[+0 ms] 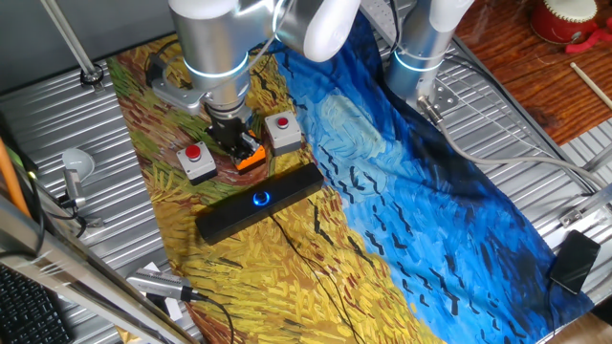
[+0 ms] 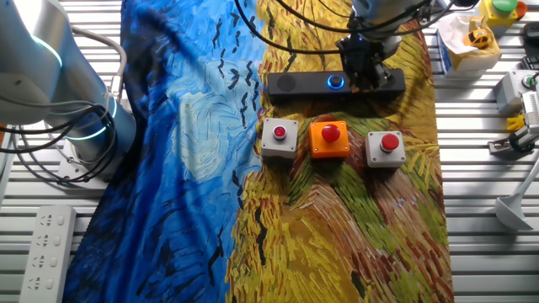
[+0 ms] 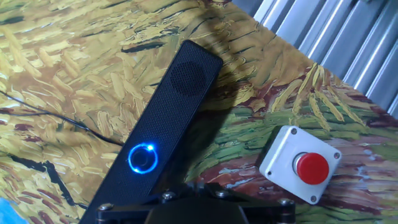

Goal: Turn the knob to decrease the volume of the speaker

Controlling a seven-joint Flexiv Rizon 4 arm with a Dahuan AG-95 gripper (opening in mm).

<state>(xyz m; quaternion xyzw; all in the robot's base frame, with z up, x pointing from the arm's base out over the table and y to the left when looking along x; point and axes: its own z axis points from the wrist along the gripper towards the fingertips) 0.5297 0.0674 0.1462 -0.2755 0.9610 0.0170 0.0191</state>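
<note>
The speaker [image 3: 158, 130], a slim black mesh-faced bar, lies on the painted cloth [image 1: 287, 268] over the ribbed metal bench [image 1: 57, 134]. Its round knob [image 3: 143, 158] glows blue mid-bar. The tool [image 2: 364, 71] hangs above; its fingers are closed.

A painted cloth [image 2: 337, 227] of yellow wheat strokes and swirling blue sky covers the middle of a ribbed metal table [image 2: 488, 252]. At centre frame in the other fixed view, three button boxes sit in a row: a grey box [image 2: 280, 137], an orange box [image 2: 329, 139], and another grey box [image 2: 386, 149], each with a red button. A white power strip [image 2: 44, 252] lies lower left.
</note>
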